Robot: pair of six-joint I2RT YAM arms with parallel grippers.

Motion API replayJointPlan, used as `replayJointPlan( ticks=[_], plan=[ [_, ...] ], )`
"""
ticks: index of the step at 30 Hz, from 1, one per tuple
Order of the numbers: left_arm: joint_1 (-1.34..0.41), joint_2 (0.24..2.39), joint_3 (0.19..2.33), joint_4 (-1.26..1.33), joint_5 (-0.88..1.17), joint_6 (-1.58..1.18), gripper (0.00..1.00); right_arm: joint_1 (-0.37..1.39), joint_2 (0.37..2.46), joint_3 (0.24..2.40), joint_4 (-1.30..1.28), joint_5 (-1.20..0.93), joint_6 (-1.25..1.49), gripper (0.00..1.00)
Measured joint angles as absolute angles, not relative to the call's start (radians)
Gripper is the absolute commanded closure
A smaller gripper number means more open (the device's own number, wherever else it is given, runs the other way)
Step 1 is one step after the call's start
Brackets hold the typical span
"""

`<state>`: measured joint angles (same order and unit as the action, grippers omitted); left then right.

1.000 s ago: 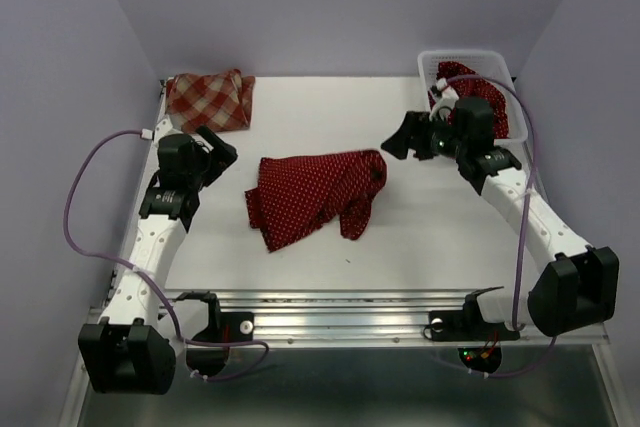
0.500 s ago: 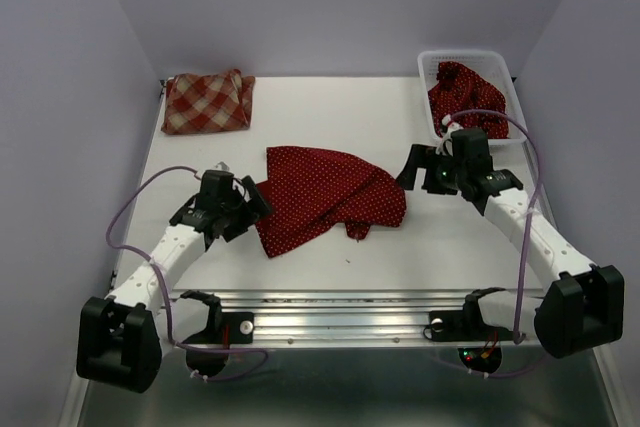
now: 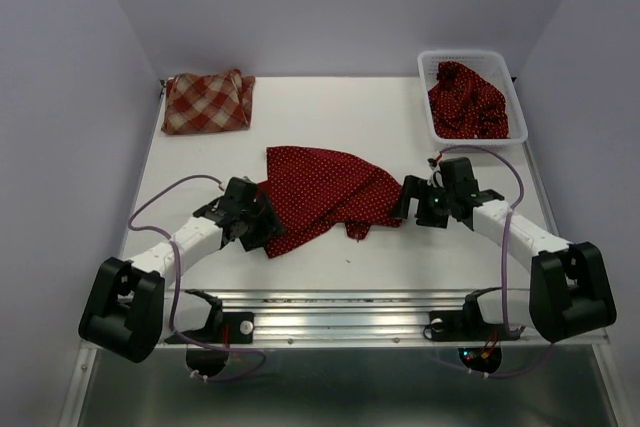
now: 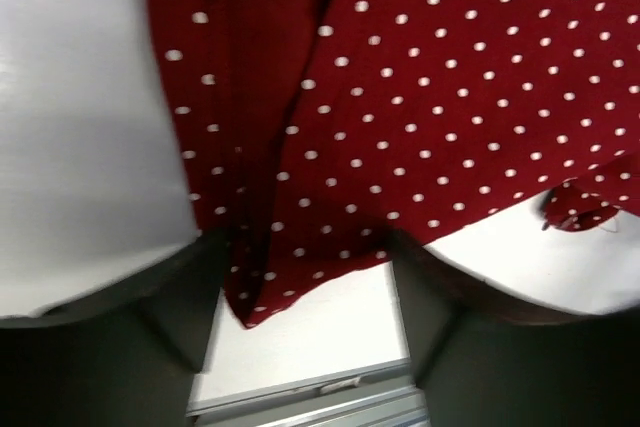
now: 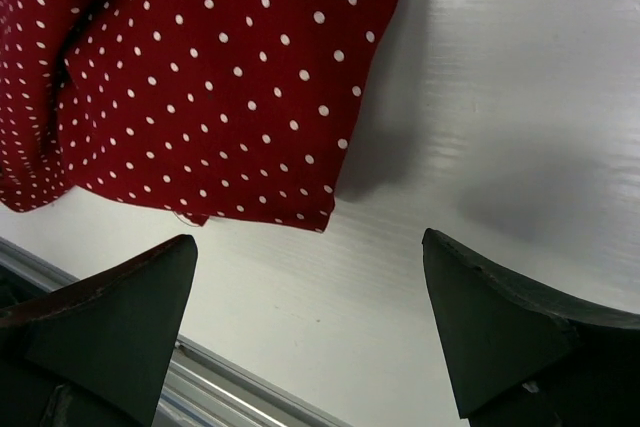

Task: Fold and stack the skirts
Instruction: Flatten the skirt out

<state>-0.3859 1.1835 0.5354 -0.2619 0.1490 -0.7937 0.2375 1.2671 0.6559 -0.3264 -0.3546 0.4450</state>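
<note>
top external view is showing a dark red dotted skirt (image 3: 325, 192) lying rumpled at the middle of the table (image 3: 330, 112), a checked skirt (image 3: 207, 102) sitting at eleven o'clock and looking folded, and a third skirt (image 3: 465, 102) bunching inside the basket (image 3: 468, 52) at one o'clock. left gripper (image 3: 265, 229) is hovering at the dotted skirt's seven o'clock corner, its fingers spread with the cloth tip lying between them, not yet pinching. right gripper (image 3: 402, 203) is standing just beside the four o'clock edge, fingers spread wide over bare table. i am judging the cloth light, soft and floppy, likely sagging and creasing when lifted, so taking it by two hem corners and pulling it taut looks the safest hold.
</note>
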Motion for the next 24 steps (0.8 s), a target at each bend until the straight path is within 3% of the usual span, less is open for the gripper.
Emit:
replayJointPlan(
  ticks=[1, 2, 3, 4, 7, 9, 10, 11, 14, 17, 24],
  plan=[
    [-0.398, 1.193, 0.542, -0.259, 0.150, -0.796, 0.48, 0.237, 1.275, 0.656, -0.317, -0.361, 0.447, 0.00],
    [-0.410, 1.200, 0.546, -0.254, 0.152, -0.793, 0.76, 0.237, 1.286, 0.656, -0.297, -0.373, 0.451, 0.00],
    [-0.420, 1.206, 0.551, -0.251, 0.157, -0.788, 0.92, 0.237, 1.294, 0.656, -0.283, -0.379, 0.453, 0.00],
    [-0.428, 1.209, 0.554, -0.247, 0.162, -0.792, 1.00, 0.237, 1.306, 0.656, -0.264, -0.390, 0.456, 0.02],
    [-0.445, 1.213, 0.556, -0.234, 0.180, -0.781, 1.00, 0.237, 1.356, 0.648, -0.192, -0.416, 0.472, 0.16],
    [-0.450, 1.213, 0.559, -0.233, 0.185, -0.778, 1.00, 0.237, 1.399, 0.640, -0.142, -0.443, 0.482, 0.40],
    [-0.451, 1.213, 0.563, -0.233, 0.187, -0.776, 1.00, 0.237, 1.421, 0.640, -0.120, -0.457, 0.490, 0.72],
    [-0.452, 1.213, 0.569, -0.234, 0.189, -0.775, 1.00, 0.237, 1.446, 0.640, -0.100, -0.466, 0.498, 0.82],
    [-0.452, 1.184, 0.607, -0.237, 0.191, -0.766, 1.00, 0.238, 1.490, 0.651, -0.076, -0.479, 0.501, 0.99],
    [-0.453, 1.114, 0.643, -0.239, 0.182, -0.759, 1.00, 0.238, 1.476, 0.685, -0.096, -0.458, 0.488, 0.99],
    [-0.453, 0.931, 0.837, -0.254, 0.048, -0.730, 1.00, 0.238, 1.208, 0.876, -0.204, -0.311, 0.395, 1.00]
  ],
)
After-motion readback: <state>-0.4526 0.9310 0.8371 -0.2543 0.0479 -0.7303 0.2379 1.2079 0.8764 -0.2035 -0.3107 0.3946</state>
